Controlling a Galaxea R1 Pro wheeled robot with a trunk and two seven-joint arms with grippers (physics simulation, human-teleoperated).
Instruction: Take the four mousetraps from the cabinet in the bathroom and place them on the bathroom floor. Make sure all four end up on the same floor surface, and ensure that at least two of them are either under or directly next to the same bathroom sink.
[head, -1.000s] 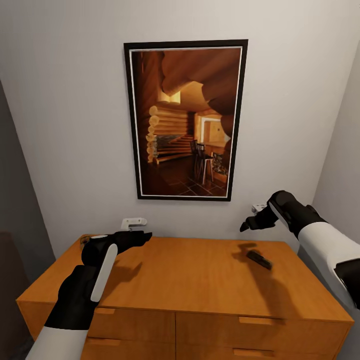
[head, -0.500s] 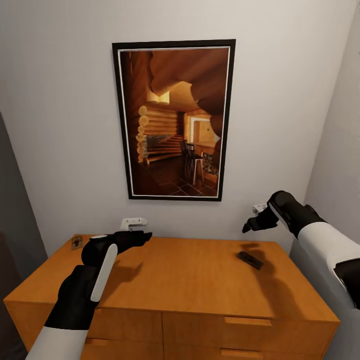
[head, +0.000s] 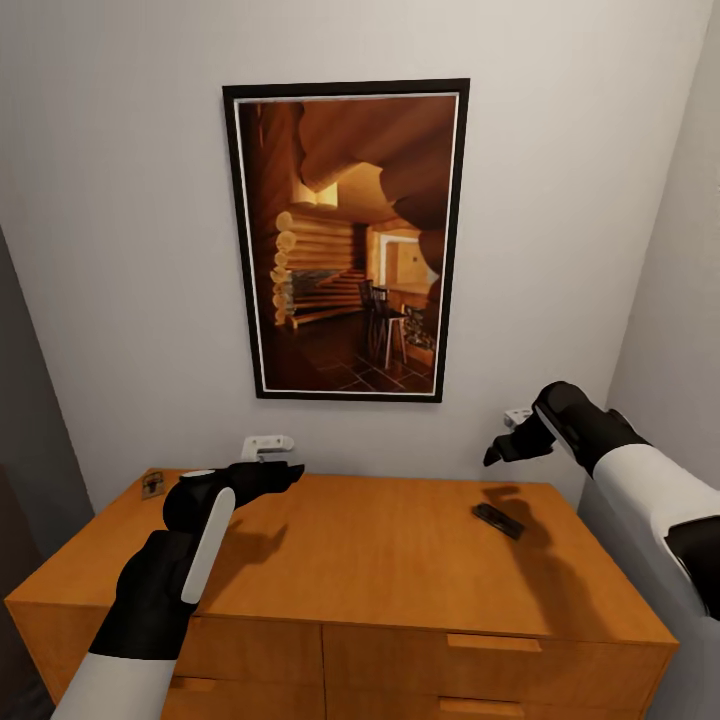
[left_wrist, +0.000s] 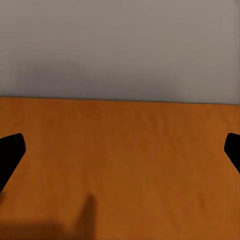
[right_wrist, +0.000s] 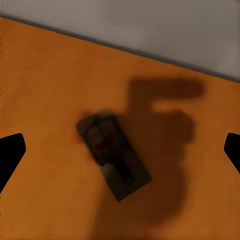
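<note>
Pincer on my right arm (head: 497, 450) hangs above the cabinet (head: 400, 560), over its right rear part, with its fingers (right_wrist: 10, 152) spread wide apart and nothing between them. My right wrist view looks straight down on a mousetrap (right_wrist: 114, 152) lying flat on the cabinet top, slanted against the cabinet's back edge and sitting partly in my arm's shadow; its wire parts and a small red spot show, though the shade blurs its near end. From my head view the same mousetrap (head: 498, 520) is a small dark slab near the cabinet's right rear corner, too dim there to show its wood.

My left pincer (head: 285, 472) hovers over the cabinet's left rear part, fingers (left_wrist: 11, 152) likewise held wide apart and empty; only the tips show at the edges of the wrist view, with bare wood and wall between.

Another mousetrap (head: 153, 486) lies at the cabinet's left rear corner, small and hard to read, just left of my left arm. Lower drawers with bar handles (head: 494, 642) are cut off below. A framed picture (head: 346, 240) of a log interior hangs on the wall above the cabinet.
</note>
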